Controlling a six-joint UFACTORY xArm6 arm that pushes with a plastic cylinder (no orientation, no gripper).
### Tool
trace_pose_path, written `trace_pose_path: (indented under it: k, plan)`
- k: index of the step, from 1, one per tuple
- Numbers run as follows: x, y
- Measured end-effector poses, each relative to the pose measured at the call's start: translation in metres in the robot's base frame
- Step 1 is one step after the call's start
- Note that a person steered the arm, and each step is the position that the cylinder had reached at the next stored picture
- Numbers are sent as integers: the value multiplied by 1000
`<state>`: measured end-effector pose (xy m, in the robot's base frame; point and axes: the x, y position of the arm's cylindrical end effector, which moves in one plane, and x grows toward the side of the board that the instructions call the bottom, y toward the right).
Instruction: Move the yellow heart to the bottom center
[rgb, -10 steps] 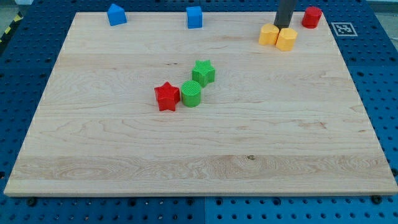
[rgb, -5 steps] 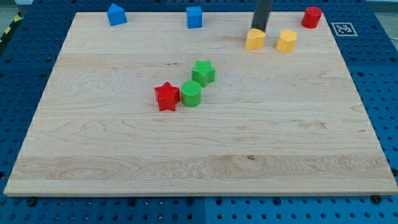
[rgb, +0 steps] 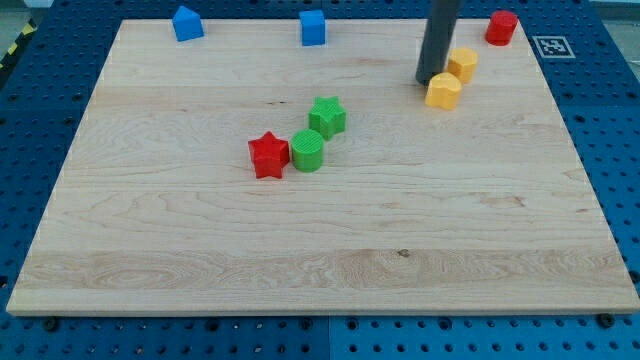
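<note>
Two yellow blocks lie near the view's top right. The lower one looks like the yellow heart, though its shape is hard to make out. The other yellow block sits just above and to its right, close to it or touching. My tip rests on the board at the upper left edge of the lower yellow block, touching it or nearly so. The dark rod rises from there out of the view's top.
The wooden board also holds a red star, a green round block and a green star clustered left of centre. A blue block, a blue cube and a red block sit along the top edge.
The lower yellow block went left away from its neighbour, then came back right and down the view. My tip followed it and now stands lower on the board.
</note>
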<state>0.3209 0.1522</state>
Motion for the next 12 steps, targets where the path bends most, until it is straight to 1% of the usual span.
trace_pose_path:
  k: [1, 2, 3, 4, 5, 7, 10, 11, 12]
  plan:
    - [1, 24]
    - [14, 25]
    - [40, 25]
    - [48, 13]
    - [48, -17]
    - [88, -26]
    - [124, -73]
    - [147, -73]
    - [161, -72]
